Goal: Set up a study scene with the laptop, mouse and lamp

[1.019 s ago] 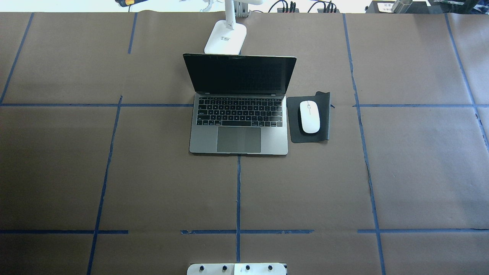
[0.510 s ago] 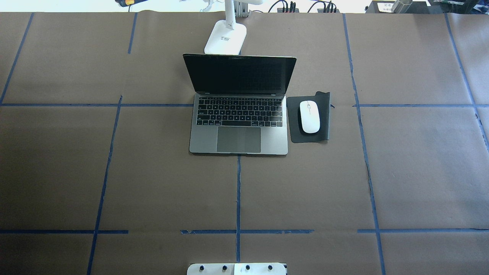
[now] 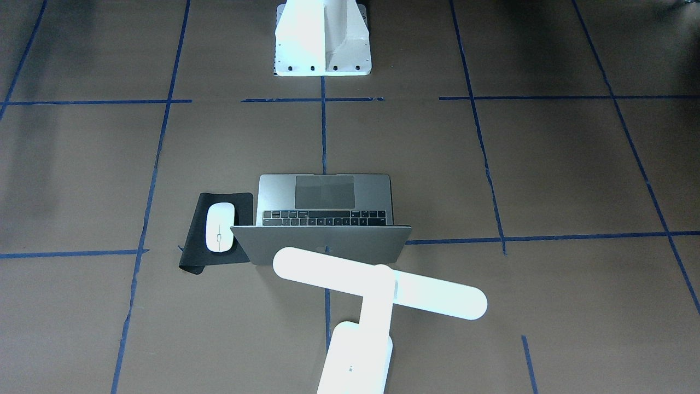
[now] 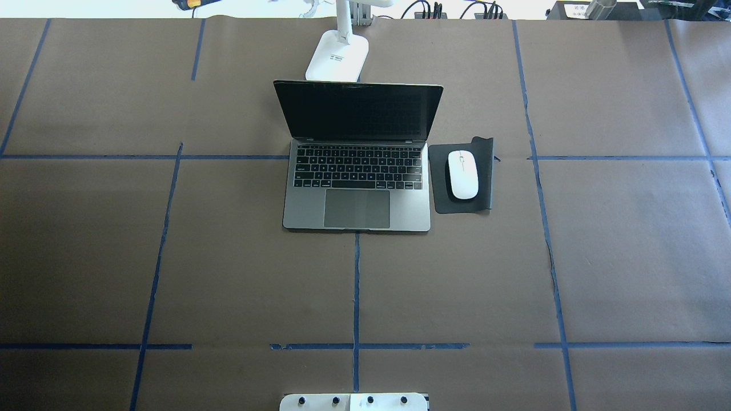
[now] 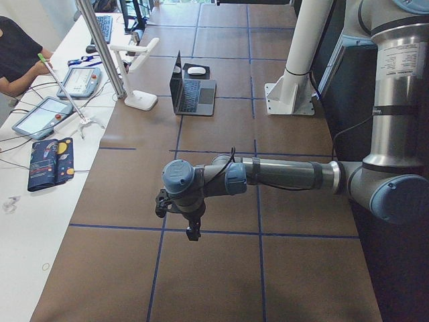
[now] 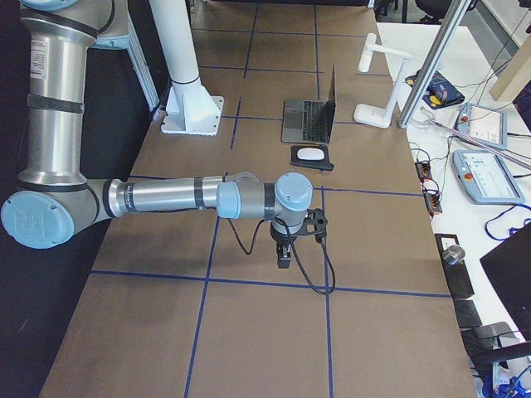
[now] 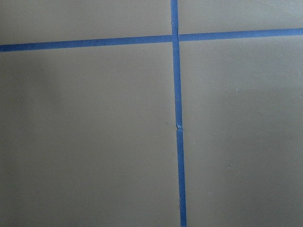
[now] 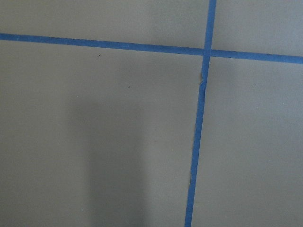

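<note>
Laptop (image 4: 357, 171) open, screen facing pedestal (image 4: 354, 402).

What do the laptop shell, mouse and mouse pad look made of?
Laptop: matte grey metal, likely aluminium, from its even dull sheen. Mouse: smooth white plastic, apparently, brightly reflective. Mouse pad: thin black flexible sheet, rubber or leatherette; one corner curls up.

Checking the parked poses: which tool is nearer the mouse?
Right. The right tool hangs over the table end nearest the mouse; the left tool hangs over the opposite end, beyond the laptop.
</note>
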`<state>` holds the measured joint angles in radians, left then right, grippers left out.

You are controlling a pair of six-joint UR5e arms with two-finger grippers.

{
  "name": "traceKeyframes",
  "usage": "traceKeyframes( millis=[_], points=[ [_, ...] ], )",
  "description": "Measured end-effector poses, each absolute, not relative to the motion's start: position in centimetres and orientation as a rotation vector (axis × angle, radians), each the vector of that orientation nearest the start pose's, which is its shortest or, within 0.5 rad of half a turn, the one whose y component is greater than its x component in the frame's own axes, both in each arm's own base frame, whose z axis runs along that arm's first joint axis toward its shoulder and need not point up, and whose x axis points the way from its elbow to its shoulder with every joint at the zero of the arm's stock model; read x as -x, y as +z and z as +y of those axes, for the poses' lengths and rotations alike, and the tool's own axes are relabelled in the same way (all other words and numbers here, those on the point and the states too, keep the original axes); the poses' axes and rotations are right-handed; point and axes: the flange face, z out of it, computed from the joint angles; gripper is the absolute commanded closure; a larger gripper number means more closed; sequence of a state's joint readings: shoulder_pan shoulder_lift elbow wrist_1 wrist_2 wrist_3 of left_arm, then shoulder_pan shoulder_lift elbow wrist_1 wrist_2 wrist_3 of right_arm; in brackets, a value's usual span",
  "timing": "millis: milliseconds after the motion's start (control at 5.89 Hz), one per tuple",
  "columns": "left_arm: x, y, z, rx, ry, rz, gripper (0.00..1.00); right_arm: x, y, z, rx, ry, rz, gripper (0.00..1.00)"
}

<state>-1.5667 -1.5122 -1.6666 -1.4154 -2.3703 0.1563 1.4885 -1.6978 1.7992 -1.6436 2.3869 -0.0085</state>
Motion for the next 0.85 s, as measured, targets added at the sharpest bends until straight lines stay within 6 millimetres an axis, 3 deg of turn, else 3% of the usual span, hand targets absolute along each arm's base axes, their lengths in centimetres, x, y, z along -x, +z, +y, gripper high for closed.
traceKeyframes(
  millis=[850],
  points=[
    [5.6, 64.0, -46.7, 0.002, 0.133, 0.803, 0.00, -3.3, 61.2, -43.1, -0.007, -0.088, -0.803, 0.00]
  ],
)
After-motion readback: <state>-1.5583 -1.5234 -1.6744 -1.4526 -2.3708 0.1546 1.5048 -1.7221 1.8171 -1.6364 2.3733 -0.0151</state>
